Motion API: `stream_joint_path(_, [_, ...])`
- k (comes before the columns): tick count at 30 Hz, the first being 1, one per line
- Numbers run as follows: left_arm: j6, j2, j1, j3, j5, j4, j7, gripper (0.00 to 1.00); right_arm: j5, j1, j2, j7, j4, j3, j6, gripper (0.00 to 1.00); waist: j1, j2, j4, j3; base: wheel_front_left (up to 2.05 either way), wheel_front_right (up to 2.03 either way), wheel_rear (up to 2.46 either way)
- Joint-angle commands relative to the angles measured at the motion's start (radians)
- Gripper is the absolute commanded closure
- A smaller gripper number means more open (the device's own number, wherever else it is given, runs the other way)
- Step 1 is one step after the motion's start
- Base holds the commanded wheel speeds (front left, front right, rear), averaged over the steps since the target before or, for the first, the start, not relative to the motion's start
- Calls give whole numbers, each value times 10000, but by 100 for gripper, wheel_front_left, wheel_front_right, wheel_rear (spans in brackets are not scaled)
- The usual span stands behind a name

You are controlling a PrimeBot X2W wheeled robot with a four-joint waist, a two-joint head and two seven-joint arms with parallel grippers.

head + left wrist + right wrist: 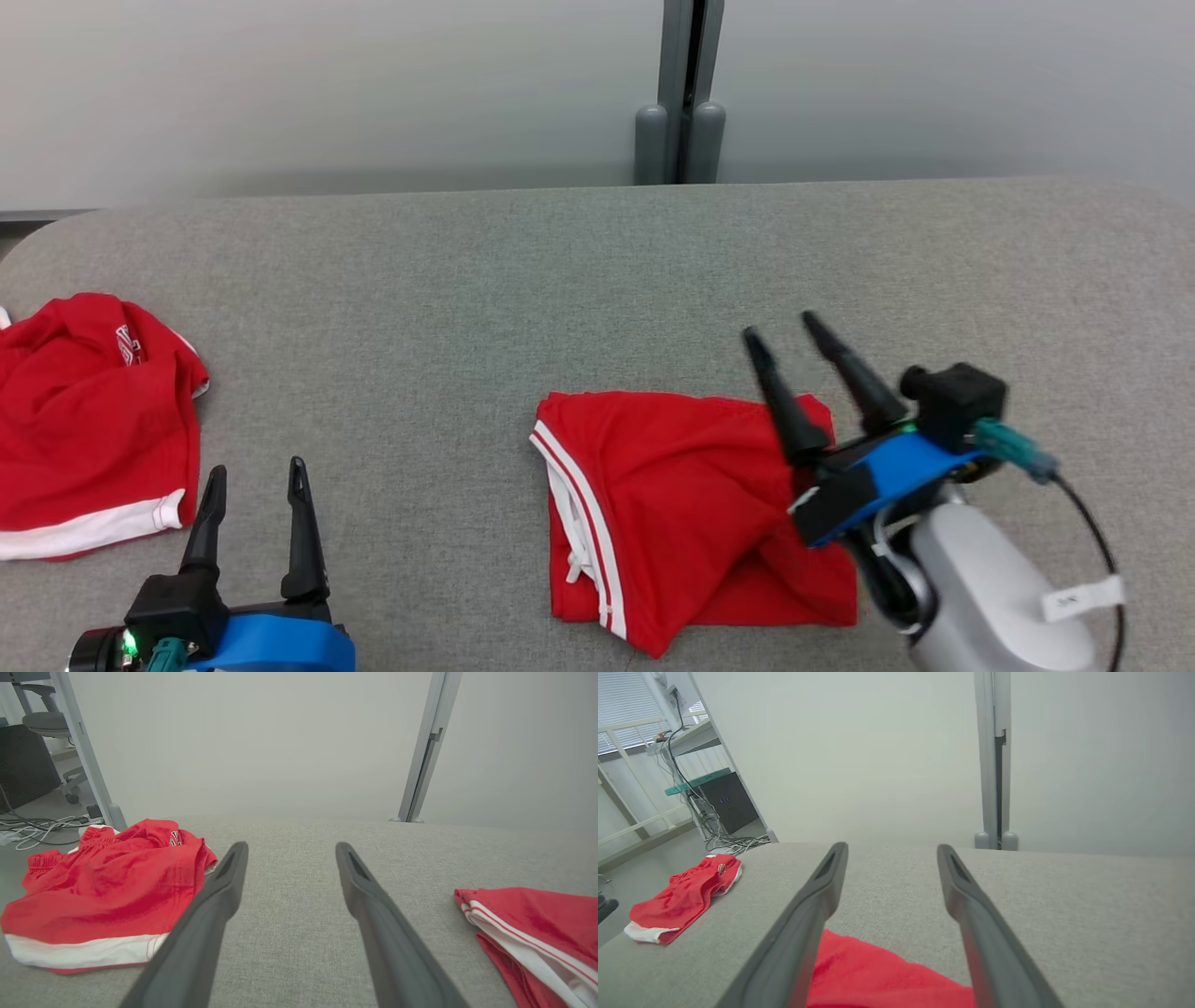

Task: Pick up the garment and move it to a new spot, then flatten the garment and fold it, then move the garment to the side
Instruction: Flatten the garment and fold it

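both the left gripper (pixel 257 467) and right gripper (pixel 780 328) stand spread and empty; the right hovers over folded red shorts (pixel 691 513) in the middle of the grey table (pixel 467 280). likely light, limp: pinch every layer at one edge.

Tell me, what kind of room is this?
Probably an office or lab: plain partition walls behind the grey padded table, an office chair, and loose cables on the floor.

The red garment (pixel 691 513), seemingly shorts with white side stripes, lies folded into a rough rectangle on the grey table (pixel 523 280), right of centre, striped edge facing left.
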Motion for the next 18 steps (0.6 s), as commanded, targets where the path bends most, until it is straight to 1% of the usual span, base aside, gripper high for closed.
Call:
stream_joint_path(1, [-46, -2, 60, -56, 48, -74, -27, 0, -411, 449, -156, -40, -514, -593, 5, 0, 0, -1, -79, -71, 0, 0, 0])
stream_joint_path(5, [-65, -2, 130, -60, 94, -85, -27, 0, -1293, 1392, -236, -40, -1599, -1926, 5, 0, 0, -1, -175, -194, 0, 0, 0])
stream_joint_path(9, [-92, -4, 170, -117, 112, -134, -27, 0, -1915, 2467, -52, -40, -2492, -2889, 3, 0, 0, -1, -230, -270, 0, 0, 0])
stream_joint_path(14, [-119, -4, 262, -162, 192, -196, -27, 0, -2370, 3641, 245, -42, -3143, -3464, 3, 0, 0, -1, -241, -326, 0, 0, 0])
stream_joint_path(18, [-143, -3, 318, -209, 204, -192, -27, 0, -2467, 4232, 450, -44, -3234, -3545, 5, 0, 0, -1, -254, -392, 0, 0, 0])
